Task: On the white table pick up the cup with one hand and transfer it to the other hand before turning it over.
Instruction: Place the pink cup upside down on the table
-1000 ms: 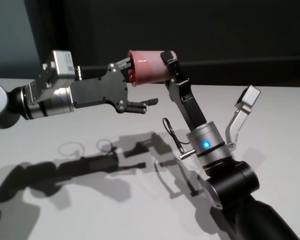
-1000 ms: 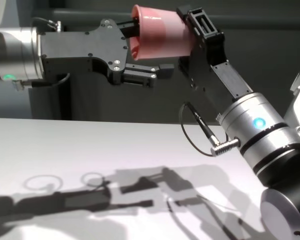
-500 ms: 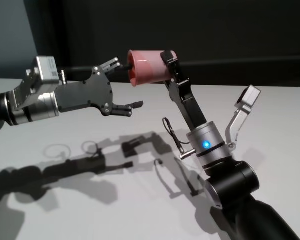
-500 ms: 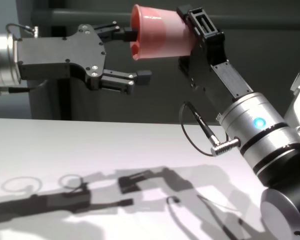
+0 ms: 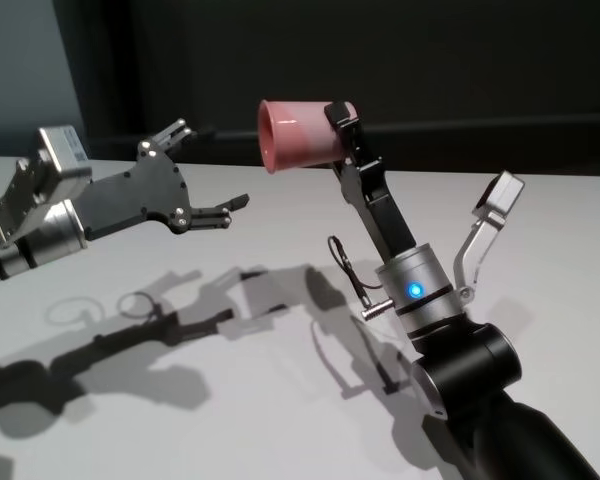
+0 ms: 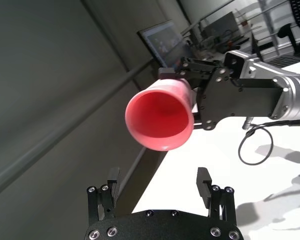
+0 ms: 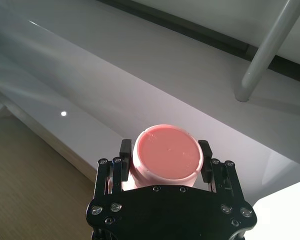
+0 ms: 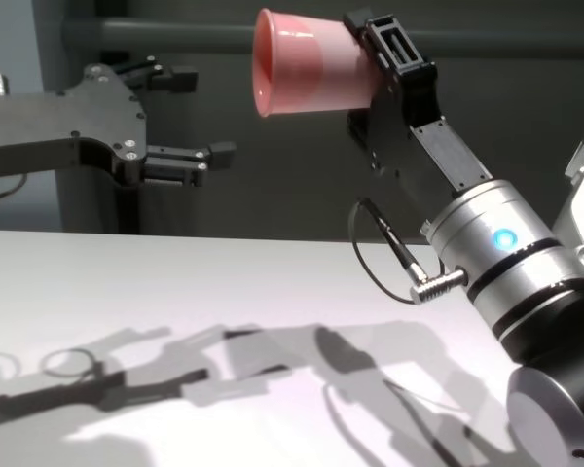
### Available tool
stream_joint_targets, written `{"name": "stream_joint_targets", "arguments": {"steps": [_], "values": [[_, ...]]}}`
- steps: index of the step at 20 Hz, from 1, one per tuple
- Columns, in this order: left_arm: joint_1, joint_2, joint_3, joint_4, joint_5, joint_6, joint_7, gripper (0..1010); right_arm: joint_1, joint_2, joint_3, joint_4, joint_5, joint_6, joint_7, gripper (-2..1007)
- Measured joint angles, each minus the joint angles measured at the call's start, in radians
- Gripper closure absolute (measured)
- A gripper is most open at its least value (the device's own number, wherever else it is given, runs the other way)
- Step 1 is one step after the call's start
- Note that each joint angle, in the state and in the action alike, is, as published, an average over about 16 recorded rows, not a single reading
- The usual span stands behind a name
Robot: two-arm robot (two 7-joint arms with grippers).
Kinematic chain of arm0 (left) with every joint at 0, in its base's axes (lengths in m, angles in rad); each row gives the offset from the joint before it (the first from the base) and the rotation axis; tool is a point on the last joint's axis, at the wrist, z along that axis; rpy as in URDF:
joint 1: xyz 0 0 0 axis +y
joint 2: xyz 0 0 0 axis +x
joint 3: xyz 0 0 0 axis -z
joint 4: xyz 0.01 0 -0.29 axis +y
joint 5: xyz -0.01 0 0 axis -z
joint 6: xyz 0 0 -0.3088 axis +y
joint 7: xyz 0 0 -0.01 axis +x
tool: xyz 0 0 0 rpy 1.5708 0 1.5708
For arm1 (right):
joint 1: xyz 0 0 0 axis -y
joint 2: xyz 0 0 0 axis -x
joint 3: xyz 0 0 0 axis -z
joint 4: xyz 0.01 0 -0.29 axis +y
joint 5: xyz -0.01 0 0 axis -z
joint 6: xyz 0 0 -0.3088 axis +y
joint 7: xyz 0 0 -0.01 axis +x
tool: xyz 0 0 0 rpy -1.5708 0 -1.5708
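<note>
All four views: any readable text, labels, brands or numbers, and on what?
None readable.
cup: plain pink, no print.
right gripper, left gripper: black plates with screws only, no markings.
white table: unmarked.
monitor behind, in the left wrist view: screen content too small and blurred to read.

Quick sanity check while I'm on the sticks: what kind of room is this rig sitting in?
Probably a robotics lab or office workspace. The left wrist view shows a monitor and desks with clutter behind the white table. The right gripper holds the cup; the left gripper is open nearby.
</note>
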Motion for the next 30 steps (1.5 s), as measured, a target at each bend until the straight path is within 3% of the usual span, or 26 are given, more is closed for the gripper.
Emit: {"name": "stream_joint_targets", "arguments": {"steps": [4,8,15,18,22,25,30], "values": [[0.072,0.008,-0.052,-0.048,0.018,0.045,0.131,9,0.0,0.0,0.0,0.0,0.0,0.0,0.0,230],[0.141,-0.002,-0.107,-0.086,0.026,0.099,0.259,9,0.0,0.0,0.0,0.0,0.0,0.0,0.0,230],[0.248,-0.044,-0.203,-0.128,-0.011,0.208,0.429,9,0.0,0.0,0.0,0.0,0.0,0.0,0.0,230],[0.286,-0.062,-0.236,-0.141,-0.035,0.244,0.47,9,0.0,0.0,0.0,0.0,0.0,0.0,0.0,230],[0.334,-0.082,-0.271,-0.157,-0.063,0.27,0.505,9,0.0,0.0,0.0,0.0,0.0,0.0,0.0,230],[0.366,-0.094,-0.287,-0.167,-0.071,0.274,0.522,9,0.0,0.0,0.0,0.0,0.0,0.0,0.0,230],[0.405,-0.109,-0.297,-0.179,-0.059,0.255,0.534,9,0.0,0.0,0.0,0.0,0.0,0.0,0.0,230]]}}
